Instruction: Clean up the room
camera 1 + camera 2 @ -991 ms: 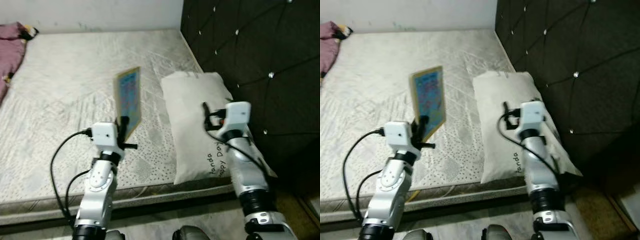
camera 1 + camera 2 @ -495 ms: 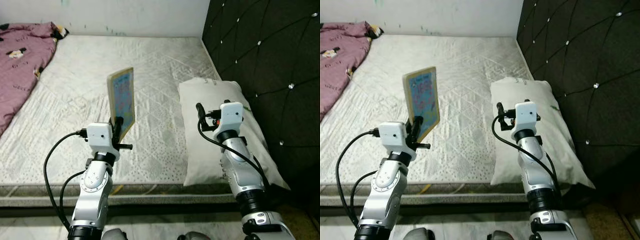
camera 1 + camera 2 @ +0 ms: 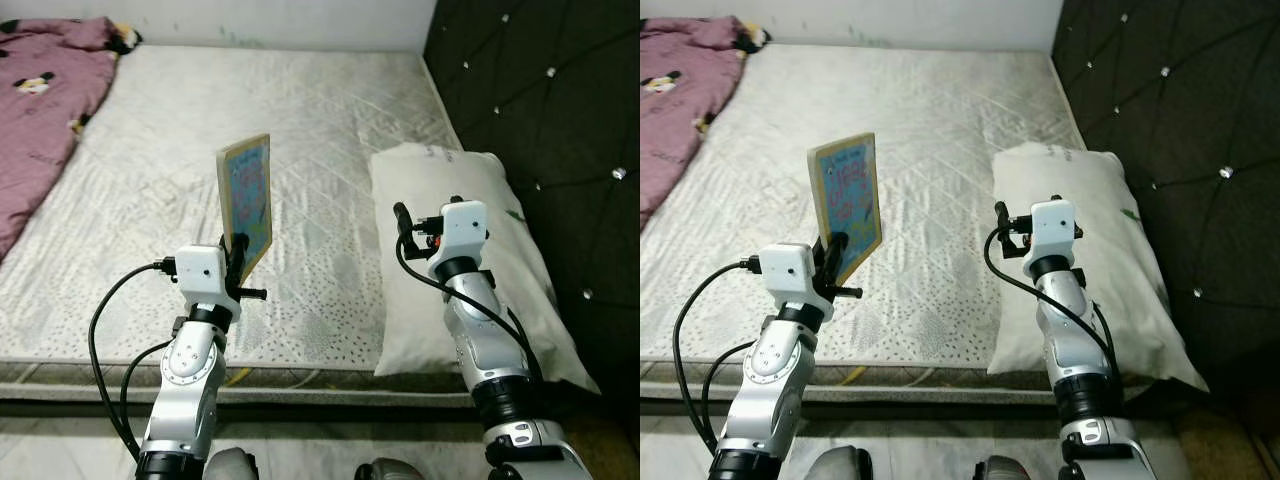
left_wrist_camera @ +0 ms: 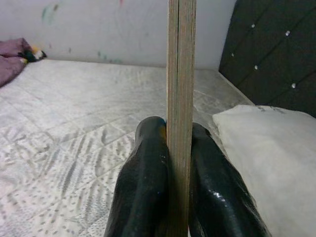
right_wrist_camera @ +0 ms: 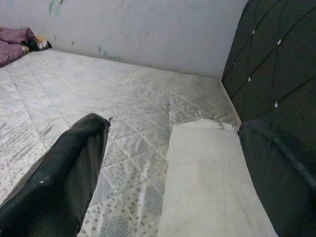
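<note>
Yellow-edged flat picture book (image 3: 247,197) is staying clamped upright in the left pincer (image 3: 238,256); the view is shifting, carrying continues; right pincer (image 5: 173,163) is gaping empty.

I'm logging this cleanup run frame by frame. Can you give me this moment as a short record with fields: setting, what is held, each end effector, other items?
setting: bare mattress beside a dark tufted headboard
held item: flat picture book, upright, edge-on in the left wrist view
left end effector: shut on the book, above the mattress's near edge
right end effector: open, raised over the pillow
pillow: white, lying next to the headboard
blanket: maroon, on the mattress's far left
</note>
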